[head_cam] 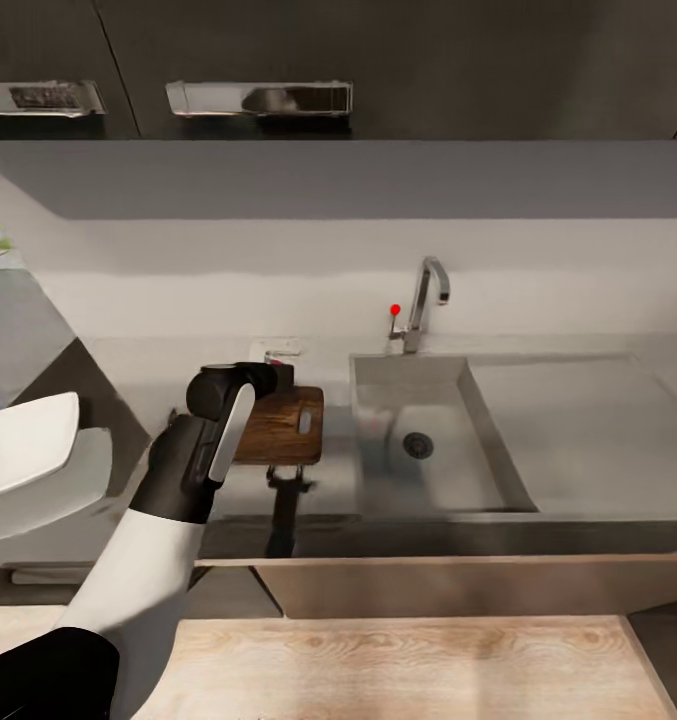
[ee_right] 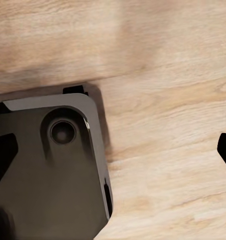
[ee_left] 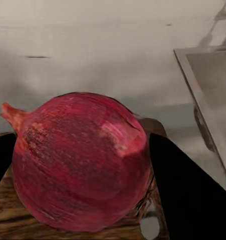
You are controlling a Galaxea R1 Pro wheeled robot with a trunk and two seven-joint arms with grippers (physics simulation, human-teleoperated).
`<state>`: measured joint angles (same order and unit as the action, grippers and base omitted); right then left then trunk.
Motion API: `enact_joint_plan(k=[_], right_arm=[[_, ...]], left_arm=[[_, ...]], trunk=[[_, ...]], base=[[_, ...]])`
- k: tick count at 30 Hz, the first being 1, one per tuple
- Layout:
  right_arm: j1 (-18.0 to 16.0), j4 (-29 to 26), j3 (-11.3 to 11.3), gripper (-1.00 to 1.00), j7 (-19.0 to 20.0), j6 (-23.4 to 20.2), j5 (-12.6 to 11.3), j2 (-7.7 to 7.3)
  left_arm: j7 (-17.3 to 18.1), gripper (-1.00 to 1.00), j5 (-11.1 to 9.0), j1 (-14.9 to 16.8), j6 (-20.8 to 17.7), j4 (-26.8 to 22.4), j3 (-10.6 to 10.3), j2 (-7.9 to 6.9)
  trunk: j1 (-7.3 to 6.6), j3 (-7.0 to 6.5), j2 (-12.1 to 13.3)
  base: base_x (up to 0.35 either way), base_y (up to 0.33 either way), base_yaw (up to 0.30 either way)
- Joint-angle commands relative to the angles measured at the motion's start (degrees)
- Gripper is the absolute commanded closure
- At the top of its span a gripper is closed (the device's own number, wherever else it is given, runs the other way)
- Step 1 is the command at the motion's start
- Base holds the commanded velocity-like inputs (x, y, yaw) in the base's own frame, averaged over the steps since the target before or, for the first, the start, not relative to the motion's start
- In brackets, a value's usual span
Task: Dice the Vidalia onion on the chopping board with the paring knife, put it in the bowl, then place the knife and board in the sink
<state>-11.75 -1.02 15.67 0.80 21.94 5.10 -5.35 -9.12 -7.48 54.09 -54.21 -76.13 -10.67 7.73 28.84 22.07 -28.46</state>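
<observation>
One round, red-skinned onion (ee_left: 80,162) with fine streaks sits clamped in the left pincer (ee_left: 82,170), just above the grained wooden board (head_cam: 283,425) at centre-left of the head view, beside the steel sink (head_cam: 428,440) on the glossy grey worktop (head_cam: 598,400). Right pincer's state: empty.

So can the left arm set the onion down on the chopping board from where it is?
Probably yes: the left gripper holds the Vidalia onion just over the chopping board, with nothing seen between them.
</observation>
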Motion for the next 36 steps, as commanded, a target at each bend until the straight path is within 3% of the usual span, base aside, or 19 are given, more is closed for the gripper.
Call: enact_joint_plan(k=[1, 36], right_arm=[[0.0, 0.1, 0.5, -1.0, 0.1, 0.2, 0.5, -0.01], [0.0, 0.0, 0.6, -1.0, 0.1, 0.3, 0.5, -0.1]], left_arm=[[-0.5, 1.0, -0.5, 0.1, -0.2, 0.0, -0.1, 0.0], [-0.5, 1.0, -0.6, 0.1, -0.2, 1.2, -0.1, 0.0]], trunk=[[0.01, 0.01, -0.1], [0.01, -0.16, -0.1]], base=[[-0.074, 0.07, 0.189], [-0.004, 0.003, 0.015]])
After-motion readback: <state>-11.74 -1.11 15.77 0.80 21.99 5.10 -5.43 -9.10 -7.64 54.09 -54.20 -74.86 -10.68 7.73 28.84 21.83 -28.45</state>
